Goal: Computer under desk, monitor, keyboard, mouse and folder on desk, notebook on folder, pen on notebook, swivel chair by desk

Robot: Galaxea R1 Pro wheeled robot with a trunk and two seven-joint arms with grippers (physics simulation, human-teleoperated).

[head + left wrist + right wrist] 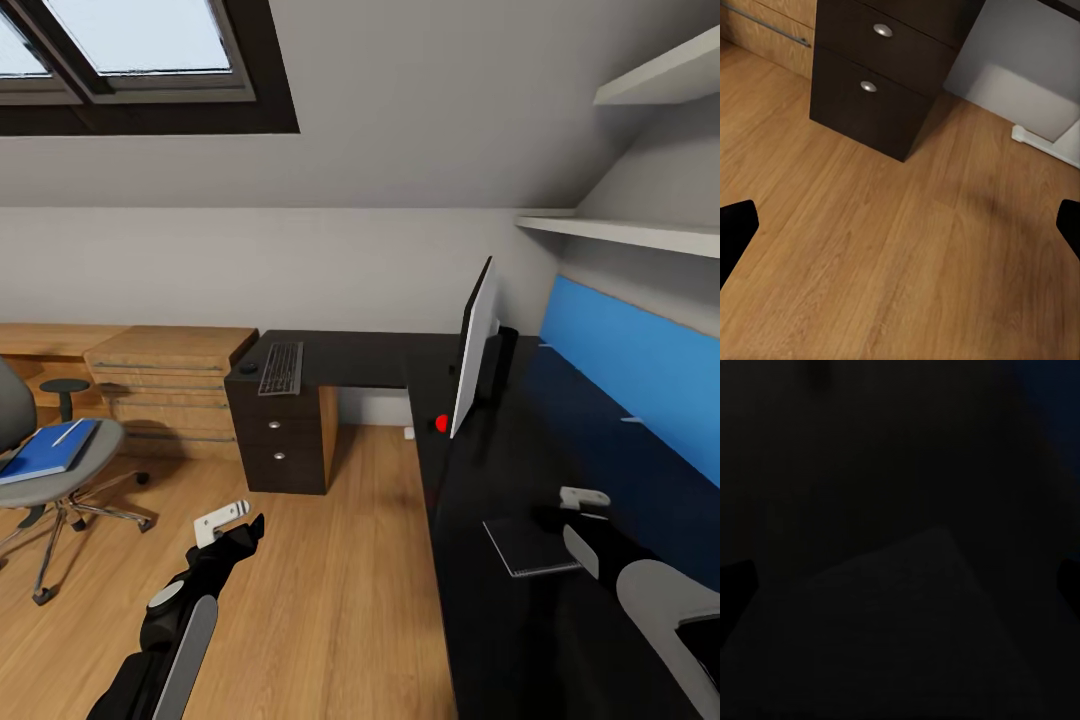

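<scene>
Nearest to us, our left gripper (228, 522) hangs over the light wood floor (340, 600), its fingers spread wide with nothing between them; in the left wrist view the two dark fingertips (736, 229) sit at opposite edges with bare boards between. Our right gripper (585, 497) reaches over the near right stretch of the desk (480, 640), just beside the notebook (528, 546), which lies flat on the glossy black top. We cannot tell whether it touches the notebook. In the right wrist view its fingertips (735, 585) sit far apart at the edges, with the dim notebook (907, 615) below and nothing held.

To the left, the swivel chair (62, 470) stands on the floor well apart from the desk. The blue folder (45, 450) lies on its seat, and the thin pen (68, 432) rests on top of the folder.

Farther on, the dark drawer unit (275, 440) supports the far left end of the desk. The keyboard (281, 368) lies on the top above it, with the mouse (247, 368) just beside it on the left. In the left wrist view, the drawer unit (877, 82) shows two round knobs.

The monitor (474, 350) stands upright on the desk at the corner of the L, seen nearly edge-on, well apart from the keyboard. Behind the desk's right side runs a blue wall panel (640, 350), and light wood cabinets (165, 385) line the far left wall beneath the skylight (130, 40).
</scene>
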